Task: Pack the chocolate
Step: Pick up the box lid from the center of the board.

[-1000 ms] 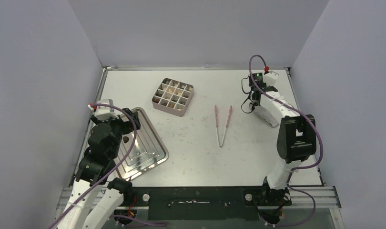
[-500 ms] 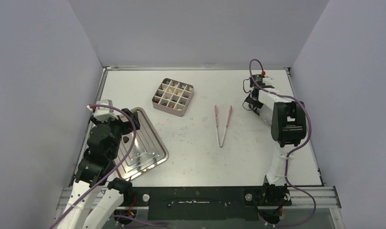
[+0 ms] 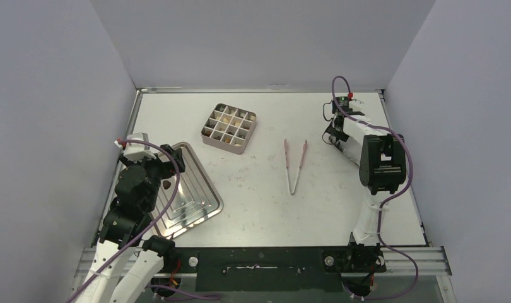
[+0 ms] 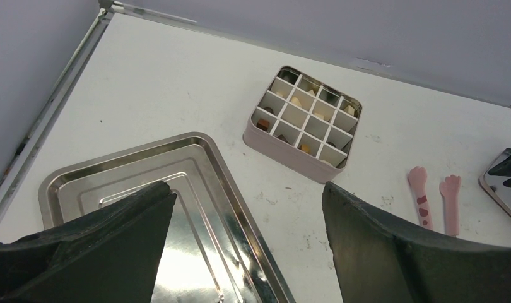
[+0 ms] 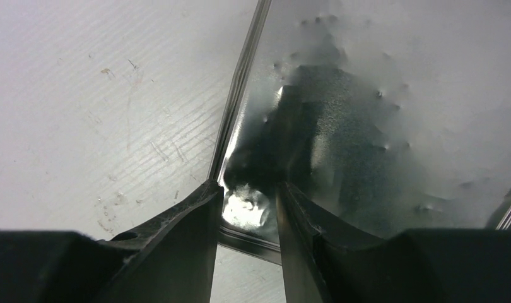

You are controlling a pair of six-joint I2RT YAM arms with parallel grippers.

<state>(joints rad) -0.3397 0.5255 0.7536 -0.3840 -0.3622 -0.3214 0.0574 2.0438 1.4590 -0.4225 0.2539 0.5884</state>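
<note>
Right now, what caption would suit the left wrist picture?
Open left gripper hovers over a silver metal tray, facing a pink square gridded tin holding small chocolates.

Pincer (image 4: 248, 188) agape over tray (image 4: 114, 163); chocolate (image 4: 296, 100) in tin (image 4: 291, 161)

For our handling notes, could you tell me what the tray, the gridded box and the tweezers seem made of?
The tray looks like polished steel: mirror reflections. The gridded box seems painted tin: matte pink wall, white dividers. The tweezers look like silvery metal, with pink plastic or silicone on the paw-shaped ends.
</note>
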